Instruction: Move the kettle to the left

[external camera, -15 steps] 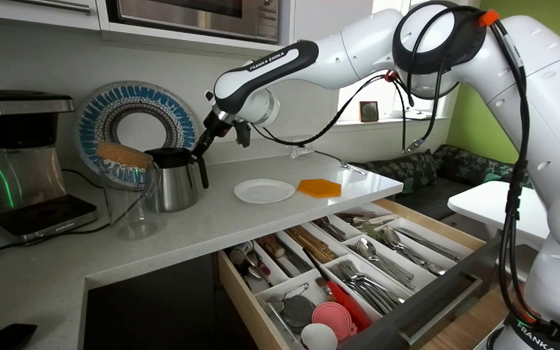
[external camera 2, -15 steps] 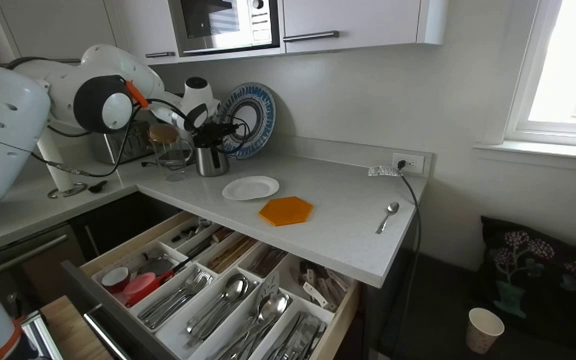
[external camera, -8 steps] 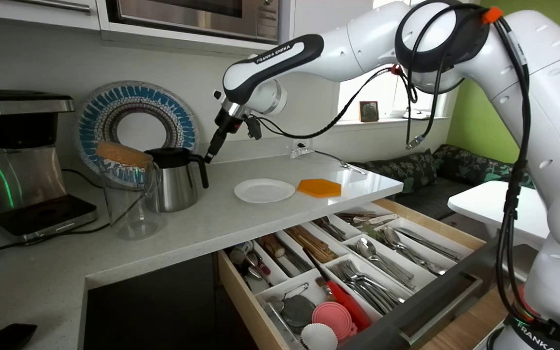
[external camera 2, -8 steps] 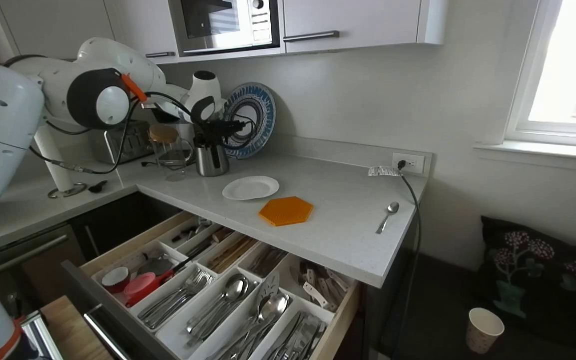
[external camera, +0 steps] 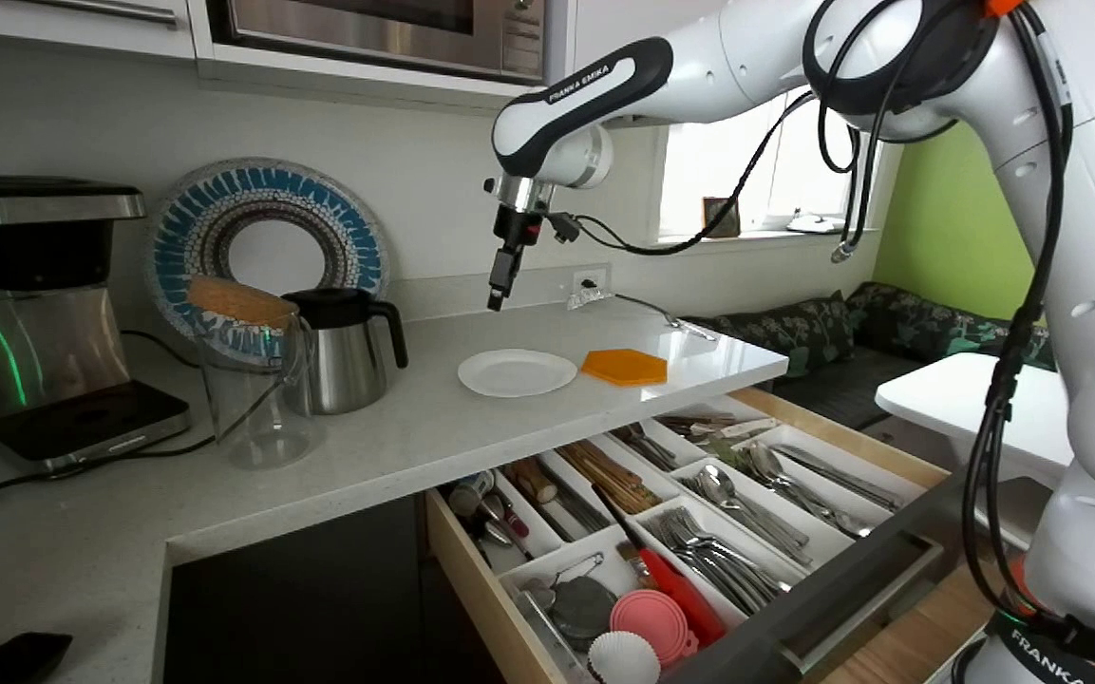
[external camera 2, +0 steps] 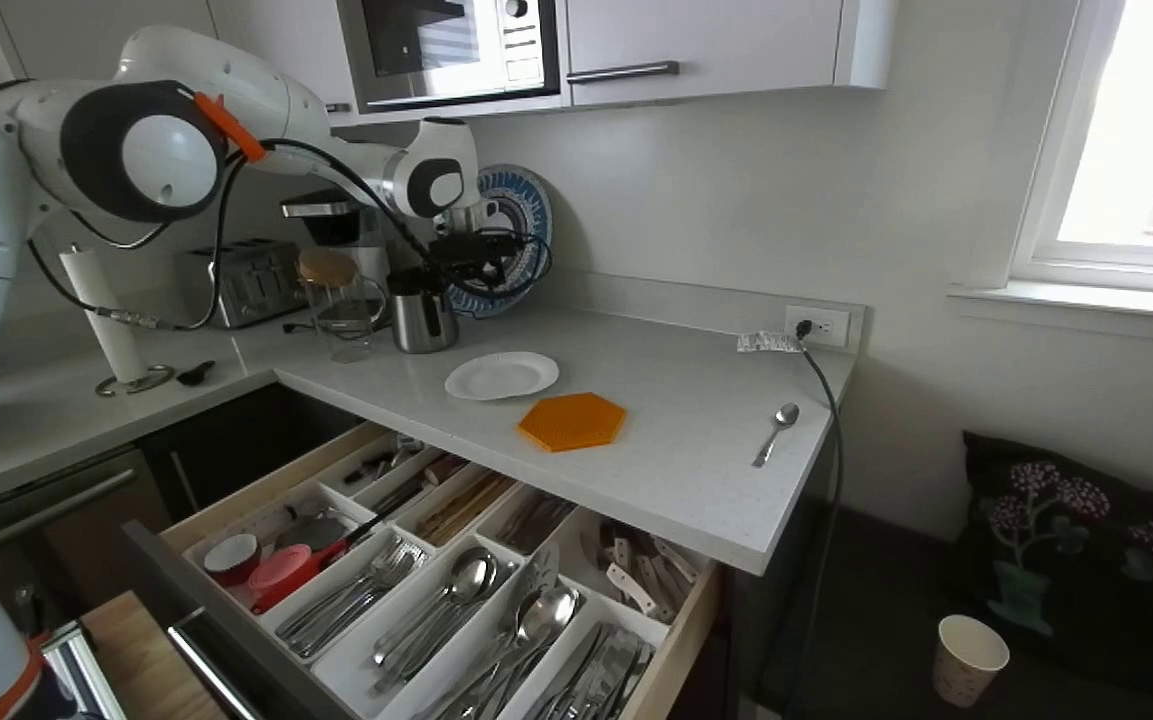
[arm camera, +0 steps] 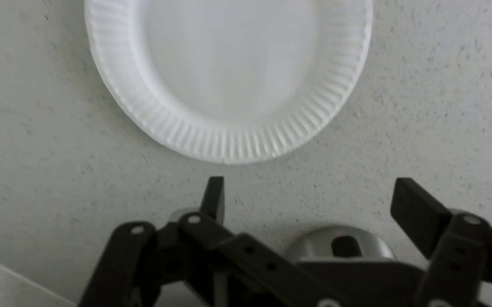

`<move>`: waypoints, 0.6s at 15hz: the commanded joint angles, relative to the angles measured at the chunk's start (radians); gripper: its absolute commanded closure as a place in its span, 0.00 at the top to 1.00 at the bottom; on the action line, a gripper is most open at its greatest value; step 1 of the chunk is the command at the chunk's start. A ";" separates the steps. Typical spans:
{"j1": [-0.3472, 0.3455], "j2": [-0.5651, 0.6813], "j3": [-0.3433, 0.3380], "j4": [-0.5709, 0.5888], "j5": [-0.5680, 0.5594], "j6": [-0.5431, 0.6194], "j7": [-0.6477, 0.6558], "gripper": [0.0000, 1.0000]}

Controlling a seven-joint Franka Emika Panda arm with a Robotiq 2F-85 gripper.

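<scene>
The kettle (external camera: pixel 349 366), brushed steel with a black lid and black side handle (external camera: pixel 395 332), stands upright on the counter in both exterior views. Right of it in an exterior view, my gripper (external camera: pixel 496 304) hangs above the counter, apart from the handle. From the wrist, the gripper (arm camera: pixel 307 187) is open, its two black fingers wide apart with only countertop between the tips. The steel side of the kettle (arm camera: pixel 311 244) shows low in that view, partly hidden behind the gripper's body.
A glass jug with a cork lid (external camera: pixel 257 418) stands close beside the kettle. Behind leans a patterned round platter (external camera: pixel 177 256), with a coffee machine (external camera: pixel 44 209) further left. A white plate (external camera: pixel 517 372) and orange hexagonal mat (external camera: pixel 625 367) lie on the counter, above an open cutlery drawer (external camera: pixel 471 579).
My gripper has drawn away from the kettle's handle, moving right in both exterior views and turning more downward. The kettle stays in its place.
</scene>
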 commanded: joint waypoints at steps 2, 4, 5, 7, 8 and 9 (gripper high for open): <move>0.006 -0.101 -0.113 -0.107 -0.109 -0.028 0.163 1.00; -0.010 -0.125 -0.151 -0.142 -0.137 -0.022 0.237 1.00; -0.015 -0.133 -0.169 -0.161 -0.153 -0.013 0.276 1.00; -0.033 -0.155 -0.196 -0.201 -0.165 -0.022 0.347 1.00; -0.044 -0.169 -0.209 -0.225 -0.168 -0.026 0.382 1.00; -0.050 -0.182 -0.224 -0.251 -0.176 -0.024 0.422 1.00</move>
